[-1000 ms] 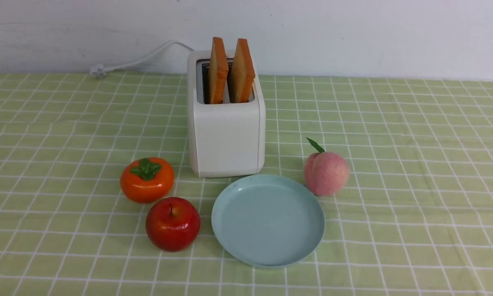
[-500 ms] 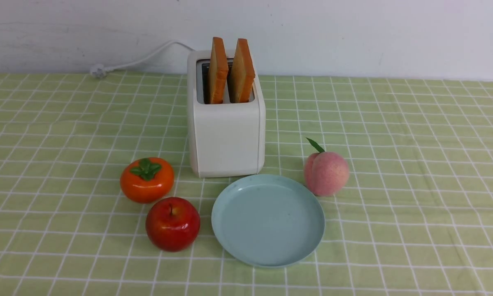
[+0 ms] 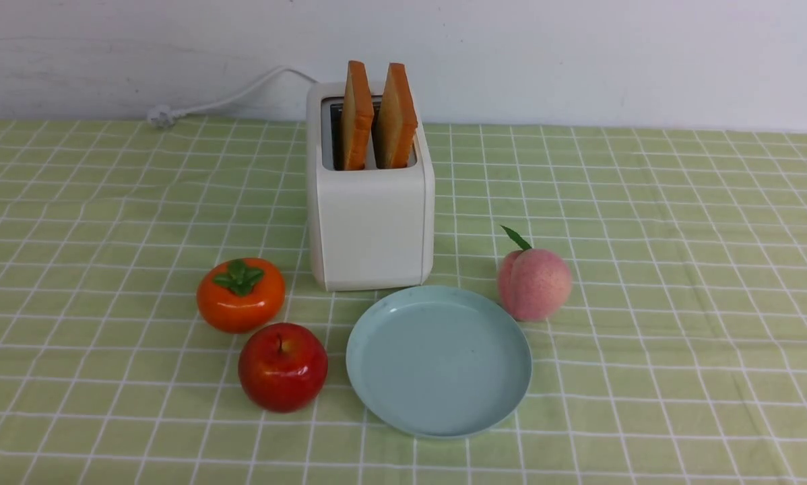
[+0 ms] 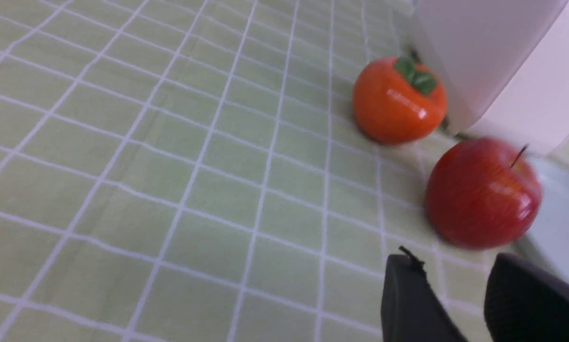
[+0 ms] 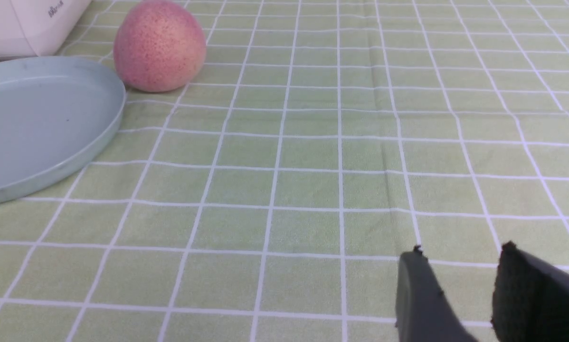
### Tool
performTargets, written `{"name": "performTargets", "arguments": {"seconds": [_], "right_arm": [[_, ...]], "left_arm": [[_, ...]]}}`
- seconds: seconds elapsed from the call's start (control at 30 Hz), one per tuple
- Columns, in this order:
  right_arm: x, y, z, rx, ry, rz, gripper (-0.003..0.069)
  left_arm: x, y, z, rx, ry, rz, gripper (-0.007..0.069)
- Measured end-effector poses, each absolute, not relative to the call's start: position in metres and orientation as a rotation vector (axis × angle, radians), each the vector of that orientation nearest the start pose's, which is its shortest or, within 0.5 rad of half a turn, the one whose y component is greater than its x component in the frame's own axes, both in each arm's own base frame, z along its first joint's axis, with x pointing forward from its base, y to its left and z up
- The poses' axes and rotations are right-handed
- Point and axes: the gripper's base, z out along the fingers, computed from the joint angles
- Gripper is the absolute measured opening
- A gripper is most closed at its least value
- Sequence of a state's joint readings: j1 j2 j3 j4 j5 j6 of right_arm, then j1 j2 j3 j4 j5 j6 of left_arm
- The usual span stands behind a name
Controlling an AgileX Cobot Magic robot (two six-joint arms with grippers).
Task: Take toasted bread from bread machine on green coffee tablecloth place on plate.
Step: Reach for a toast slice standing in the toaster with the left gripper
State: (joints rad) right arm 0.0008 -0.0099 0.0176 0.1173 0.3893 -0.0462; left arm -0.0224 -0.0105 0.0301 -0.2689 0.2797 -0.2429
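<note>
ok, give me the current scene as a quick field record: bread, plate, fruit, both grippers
toasted bread: two slices, upright in the slots of the bread machine
plate: bare, in front of the bread machine on the green tablecloth
fruit: persimmon and apple left of the plate, peach to its right
left gripper: open, holding nothing, near the apple
right gripper: open, holding nothing, over bare cloth
progress: no slice on the plate yet

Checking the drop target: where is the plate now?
Front view, centre: the plate lies before the toaster, apple at its left, peach at its right.
</note>
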Motion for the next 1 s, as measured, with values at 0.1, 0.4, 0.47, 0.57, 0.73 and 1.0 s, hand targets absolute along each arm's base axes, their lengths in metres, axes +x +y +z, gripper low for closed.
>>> {"name": "performTargets", "arguments": {"seconds": [0.1, 0.4, 0.47, 0.57, 0.73, 1.0], "right_arm": [[0.052, 0.004, 0.173, 0.027, 1.879, 0.085, 0.0240], [0.052, 0.004, 0.173, 0.027, 1.879, 0.085, 0.0240], [0.052, 0.004, 0.173, 0.027, 1.879, 0.085, 0.0240], [0.052, 0.004, 0.173, 0.027, 1.879, 0.084, 0.0240], [0.052, 0.004, 0.173, 0.027, 1.879, 0.084, 0.0240], [0.056, 0.003, 0.185, 0.099, 1.713, 0.141, 0.0240]], "left_arm": [[0.056, -0.008, 0.189, -0.501, 1.628, -0.592, 0.0239], [0.056, 0.003, 0.208, -0.775, 1.297, -0.836, 0.0239], [0.056, 0.003, 0.208, -0.772, 1.300, -0.831, 0.0230], [0.056, -0.001, 0.211, -0.712, 1.362, -0.811, 0.0168], [0.048, -0.007, 0.244, -0.458, 1.405, -0.660, -0.0013], [0.045, -0.019, 0.290, -0.090, 1.575, -0.439, -0.0013]]}}
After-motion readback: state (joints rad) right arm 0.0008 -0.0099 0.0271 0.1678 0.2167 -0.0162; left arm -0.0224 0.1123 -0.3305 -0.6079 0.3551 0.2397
